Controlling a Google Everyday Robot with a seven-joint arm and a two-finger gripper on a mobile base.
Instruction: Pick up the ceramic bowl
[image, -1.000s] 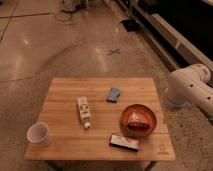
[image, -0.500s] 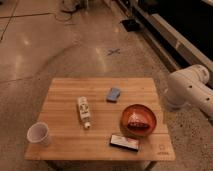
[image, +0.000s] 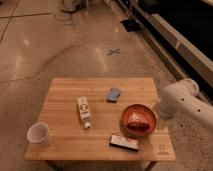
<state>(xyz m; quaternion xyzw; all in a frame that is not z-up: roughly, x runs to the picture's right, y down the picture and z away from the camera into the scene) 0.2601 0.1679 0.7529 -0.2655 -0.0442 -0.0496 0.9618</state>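
The ceramic bowl (image: 137, 120) is round, shallow and orange-red. It stands on the right part of the wooden table (image: 65, 87), with something pale and reddish lying inside it. My white arm (image: 182, 100) comes in from the right. Its gripper end (image: 161, 113) is at the table's right edge, just right of the bowl and about level with it.
A white cup (image: 39, 134) stands at the front left corner. A small white bottle (image: 84, 111) lies in the middle. A blue block (image: 114, 94) lies behind the bowl, and a flat bar (image: 124, 142) with a whitish top and dark side lies in front of it. Speckled floor surrounds the table.
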